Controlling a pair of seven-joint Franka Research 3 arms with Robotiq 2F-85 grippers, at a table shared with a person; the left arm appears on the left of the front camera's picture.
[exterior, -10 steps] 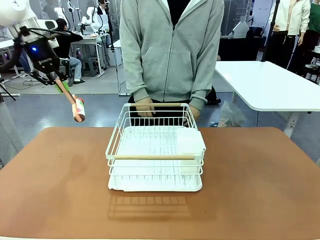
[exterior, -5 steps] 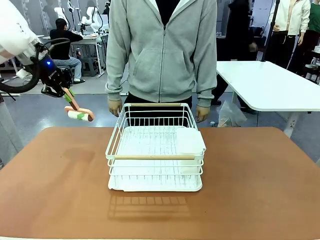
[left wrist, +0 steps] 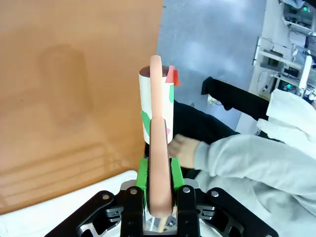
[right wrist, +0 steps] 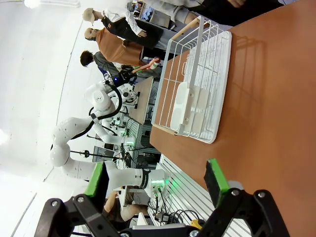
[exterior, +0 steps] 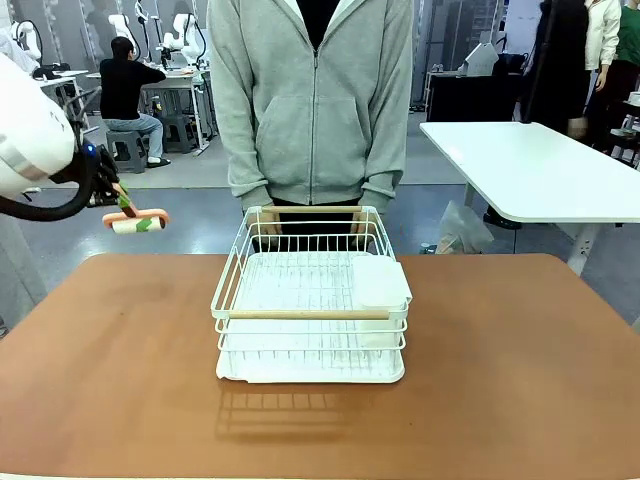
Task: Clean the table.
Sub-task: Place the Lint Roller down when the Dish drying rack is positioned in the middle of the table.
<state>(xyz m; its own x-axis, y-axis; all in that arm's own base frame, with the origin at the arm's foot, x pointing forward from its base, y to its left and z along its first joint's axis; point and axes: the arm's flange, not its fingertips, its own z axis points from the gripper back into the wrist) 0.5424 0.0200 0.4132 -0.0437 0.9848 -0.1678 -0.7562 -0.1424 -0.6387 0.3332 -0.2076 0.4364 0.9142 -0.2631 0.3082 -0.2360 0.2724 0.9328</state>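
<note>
1. The left gripper (left wrist: 159,185) is clamped on the pink handle of a lint roller (exterior: 136,221), which it holds in the air beyond the table's (exterior: 110,360) far left corner, with the roll level and off the surface.
2. The right gripper (right wrist: 158,190) has its green pads wide apart and holds nothing; it hangs above the table's right part.
3. A white wire rack (exterior: 311,295) stands mid-table, just in front of a person in a grey hoodie (exterior: 312,100).
4. The reddish-brown top looks bare apart from the rack, and no crumbs are visible.
5. Judging by this, rolling has not yet begun, so the whole surface appears left to do.
</note>
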